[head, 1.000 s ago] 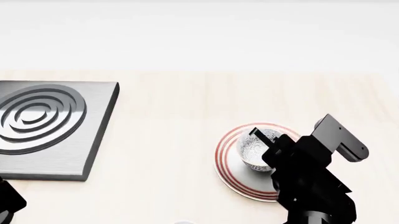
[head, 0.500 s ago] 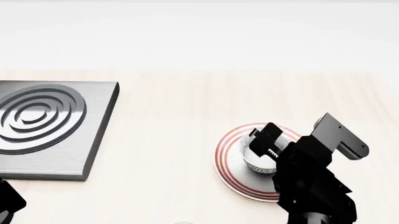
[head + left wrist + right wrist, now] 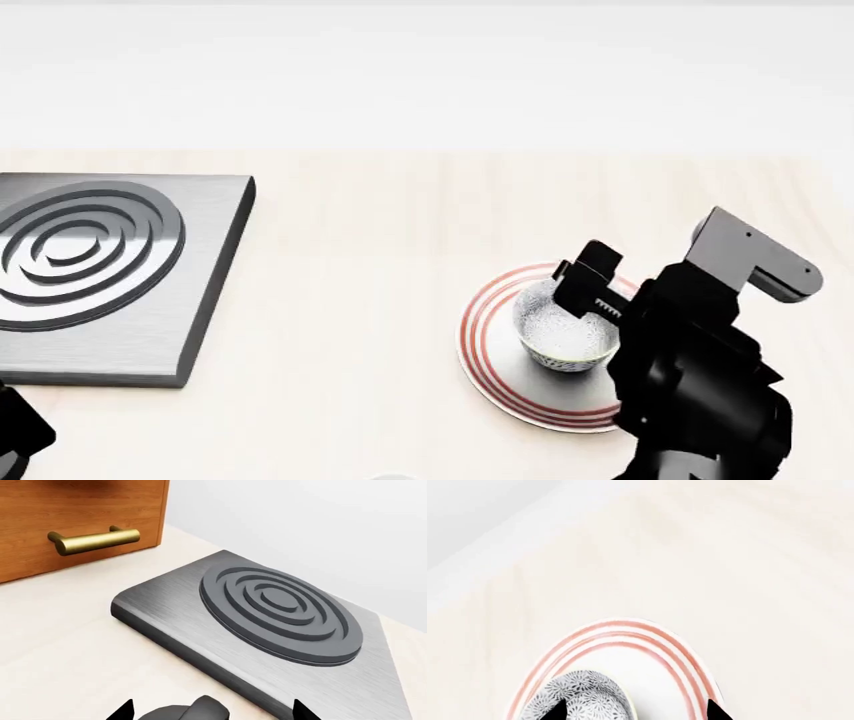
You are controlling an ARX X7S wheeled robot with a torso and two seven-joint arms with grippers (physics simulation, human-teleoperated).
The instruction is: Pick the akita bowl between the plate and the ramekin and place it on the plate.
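Note:
The akita bowl [image 3: 567, 335], grey-and-white speckled, stands upright on the plate [image 3: 487, 330], a white plate with thin red rings. My right gripper [image 3: 594, 290] hovers just above the bowl's far rim, open and holding nothing. In the right wrist view the bowl [image 3: 587, 692] sits on the plate [image 3: 654, 652] under my open right gripper [image 3: 635, 711]; one fingertip shows over the bowl, the other over the plate's rim. My left gripper [image 3: 211, 711] is open and empty, beside the grey slab. The ramekin is out of view.
A grey metal slab with raised concentric rings [image 3: 94, 270] lies at the counter's left; it also fills the left wrist view [image 3: 280, 610]. A wooden drawer front with a brass handle [image 3: 93, 539] stands beyond it. A white wall backs the pale counter.
My right gripper has risen from around the bowl and pulled back, jaws apart. The bowl stays on the plate. The left arm has not moved.

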